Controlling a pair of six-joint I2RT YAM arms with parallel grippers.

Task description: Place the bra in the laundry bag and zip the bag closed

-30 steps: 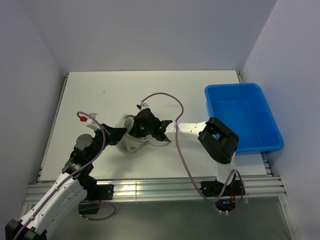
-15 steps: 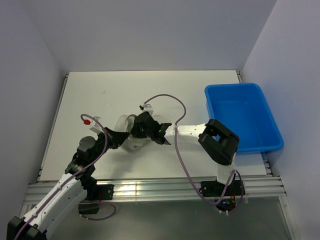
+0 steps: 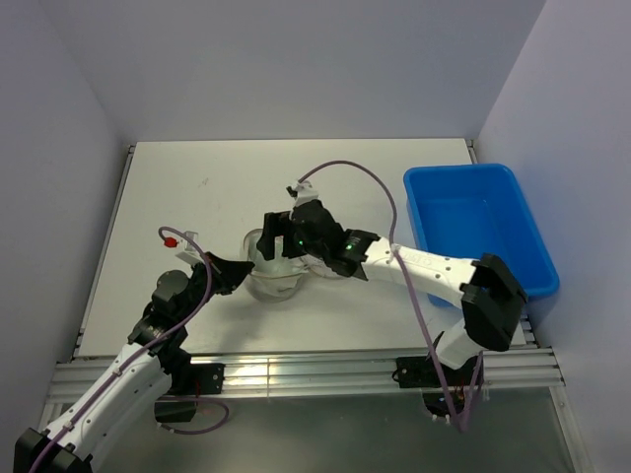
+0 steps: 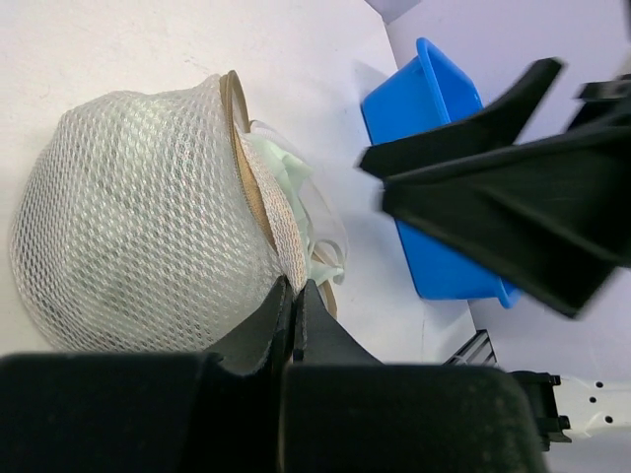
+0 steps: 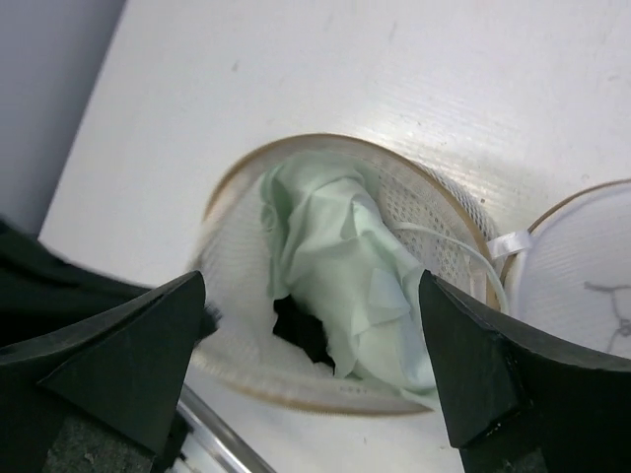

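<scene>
Gaping upward: laundry bag (image 5: 232,296), bra (image 5: 340,261) inside.

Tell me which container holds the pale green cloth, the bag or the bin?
The mesh bag: the bra lies inside its open rim. The blue bin shows only bare plastic.

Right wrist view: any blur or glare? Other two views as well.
Right wrist: fingers are a dark, soft foreground; the bag's left rim is smeared, the bra is sharp; sheen on the table. Left wrist: mesh crisp, the right fingers blurred at the edges. Top: even light, glare only on the front rail.
</scene>
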